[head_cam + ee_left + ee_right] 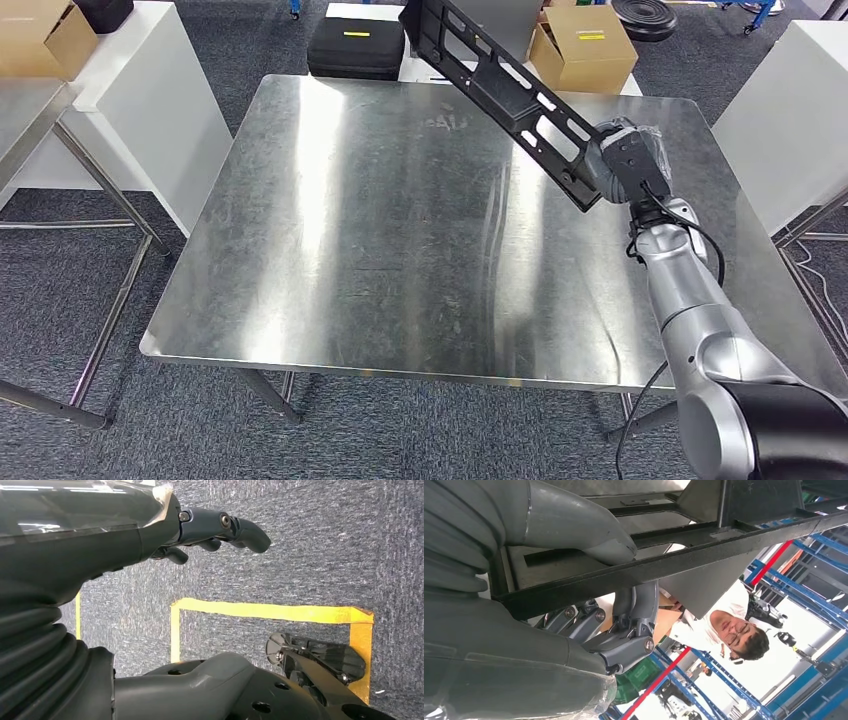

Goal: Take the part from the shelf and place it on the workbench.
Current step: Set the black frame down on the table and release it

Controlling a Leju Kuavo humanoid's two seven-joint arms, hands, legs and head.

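Gripping one end of the long black slotted part (505,95), the right hand (625,160) holds it up above the far right region of the steel workbench (350,250), clear of the surface. From the hand the part runs away and to the left, tilted, its far end reaching past the workbench's back edge. In the right wrist view the thick grey thumb (589,535) presses on one side of the part's edge rail (664,565) while the darker fingers (634,630) curl around the other side, so the part is clamped between them. Beyond the hand in that view are blue shelving (814,600) and a person (724,630) in white. The left hand (220,530) hangs over grey carpet (325,540) marked with yellow tape (270,611); its fingers are loosely extended, slightly curved, and hold nothing. On a white stand beyond the workbench's far edge sit a cardboard box (582,45) and a black case (357,45).
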